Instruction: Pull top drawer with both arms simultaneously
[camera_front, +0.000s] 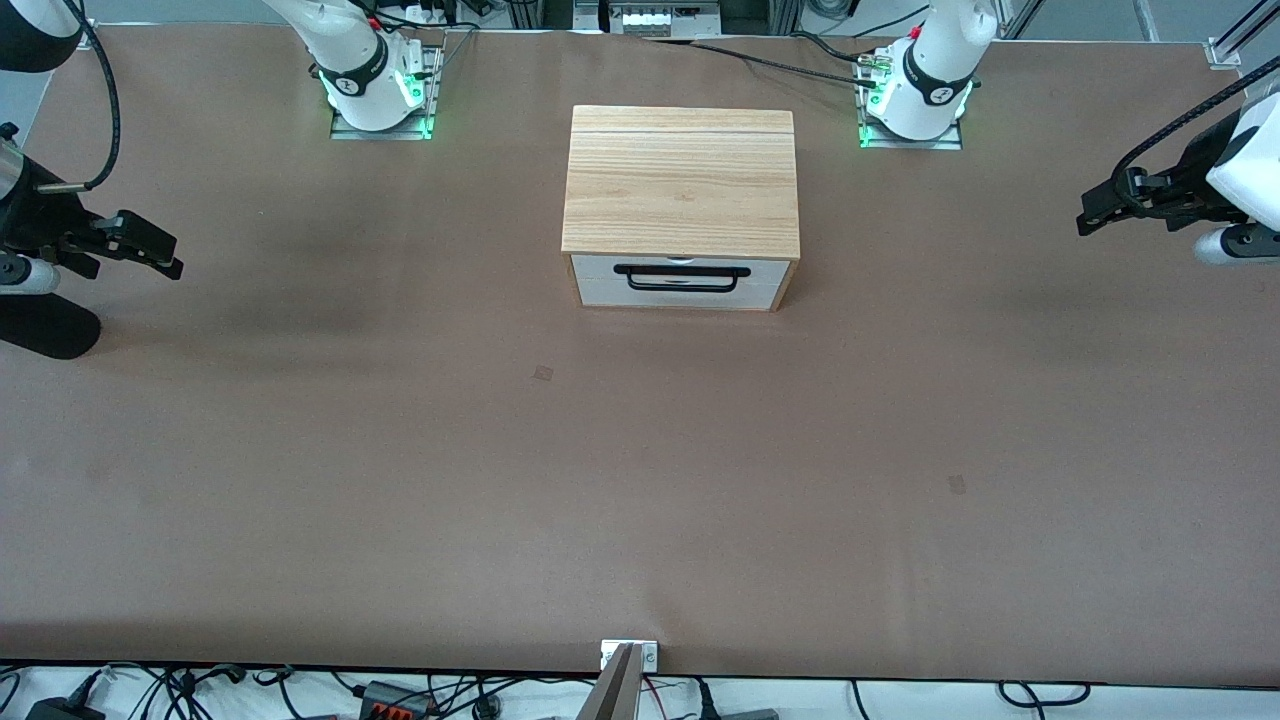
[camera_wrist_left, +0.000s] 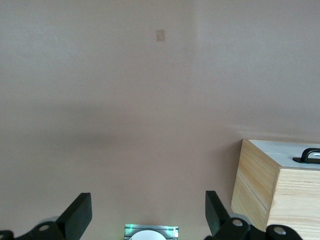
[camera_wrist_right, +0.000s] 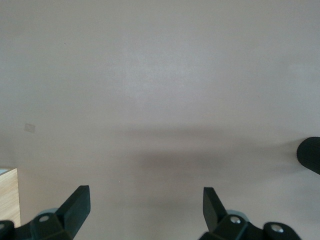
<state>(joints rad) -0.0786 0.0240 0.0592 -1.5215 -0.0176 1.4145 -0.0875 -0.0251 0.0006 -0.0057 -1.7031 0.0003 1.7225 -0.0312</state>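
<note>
Both jaws wide, empty. Left gripper (camera_front: 1090, 215) and right gripper (camera_front: 165, 255) hang over bare table (camera_front: 640, 480), well apart from cabinet (camera_front: 680, 180), one toward each end, about equally distant. Drawer (camera_front: 680, 282) shut in cabinet's front; handle (camera_front: 682, 277) runs arm-to-arm. Drawer inside hidden; arms cut off at edges.

We see two large white jointed robot arms with black segments rising from their bases and swinging wide apart, each held up in the air at its own end of the table. The left arm's small black two-finger gripper (camera_front: 1088, 218) points down, its jaws spread wide, as its wrist view confirms (camera_wrist_left: 145, 212). The right arm's matching black gripper (camera_front: 165, 255) mirrors it, jaws likewise spread and holding nothing (camera_wrist_right: 145, 210). Both arms wait.
</note>
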